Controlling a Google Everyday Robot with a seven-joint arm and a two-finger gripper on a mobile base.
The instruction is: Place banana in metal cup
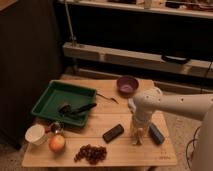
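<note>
The pale yellow banana (136, 135) lies on the wooden table (75, 162) at the right, between a black block (113, 133) and a dark blue block (156, 134). My gripper (138, 130) points straight down onto the banana from the white arm (170, 104) that reaches in from the right, and it covers most of the fruit. The small metal cup (55, 128) stands far off at the left, just in front of the green tray and beside the white cup (36, 134).
A green tray (50, 97) holding dark utensils fills the left back of the table. A purple bowl (127, 85) sits at the back. An apple (57, 143) and a bunch of grapes (91, 152) lie along the front edge.
</note>
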